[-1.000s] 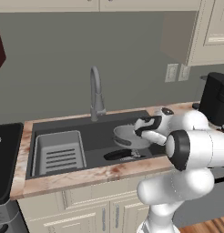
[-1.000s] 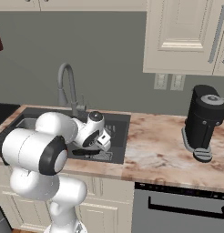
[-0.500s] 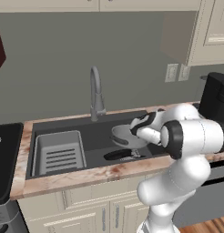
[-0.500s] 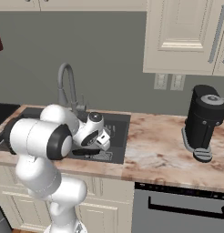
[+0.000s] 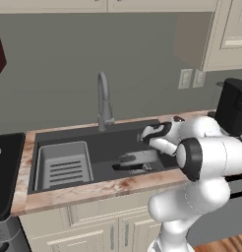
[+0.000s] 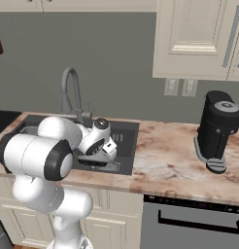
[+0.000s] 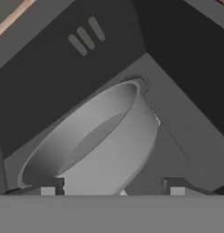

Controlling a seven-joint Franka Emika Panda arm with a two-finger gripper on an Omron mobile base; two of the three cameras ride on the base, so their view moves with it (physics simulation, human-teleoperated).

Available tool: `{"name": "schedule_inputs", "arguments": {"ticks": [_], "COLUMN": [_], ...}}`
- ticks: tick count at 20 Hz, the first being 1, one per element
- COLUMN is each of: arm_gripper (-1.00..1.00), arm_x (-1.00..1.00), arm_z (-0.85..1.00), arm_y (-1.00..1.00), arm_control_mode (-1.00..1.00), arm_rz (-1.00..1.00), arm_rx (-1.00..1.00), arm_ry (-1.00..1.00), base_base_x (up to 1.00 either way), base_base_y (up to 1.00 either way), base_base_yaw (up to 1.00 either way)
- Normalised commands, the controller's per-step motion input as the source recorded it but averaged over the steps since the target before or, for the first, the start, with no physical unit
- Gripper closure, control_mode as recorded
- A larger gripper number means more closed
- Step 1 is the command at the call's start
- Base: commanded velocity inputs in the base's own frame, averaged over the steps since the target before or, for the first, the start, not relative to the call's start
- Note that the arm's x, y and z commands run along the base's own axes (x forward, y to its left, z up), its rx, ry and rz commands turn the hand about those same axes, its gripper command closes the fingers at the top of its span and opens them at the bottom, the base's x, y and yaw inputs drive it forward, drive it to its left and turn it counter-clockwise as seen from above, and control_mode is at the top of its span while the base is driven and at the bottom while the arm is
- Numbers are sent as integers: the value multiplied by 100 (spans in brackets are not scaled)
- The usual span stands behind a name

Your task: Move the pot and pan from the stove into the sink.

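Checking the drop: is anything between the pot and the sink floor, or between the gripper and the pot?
The pan is between the pot and the sink floor. The pot already lies inside the sink, on top of the pan. The gripper sits right above the pot, fingers spread to either side of it, with no object in between.

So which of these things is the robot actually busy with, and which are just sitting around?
Part of the job:
- pot, in the sink
- pan, also in the sink
- stove, at the far left
- gripper, open, right at the pot

Just lying about:
- faucet
- slotted rack
- coffee machine
- wall outlets
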Motion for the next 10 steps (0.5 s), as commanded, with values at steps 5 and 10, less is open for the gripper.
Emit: {"name": "schedule_inputs", "arguments": {"ticks": [5,10], "arm_gripper": [-100,-100], "arm_x": [-35,-62], "arm_z": [70,69], "arm_y": [0,0], "arm_control_mode": [-100,-100], "arm_rz": [-1,0], "arm_rx": [5,1], "arm_ry": [0,0], "base_base_x": [0,0], "base_base_y": [0,0], "base_base_yaw": [0,0]}}
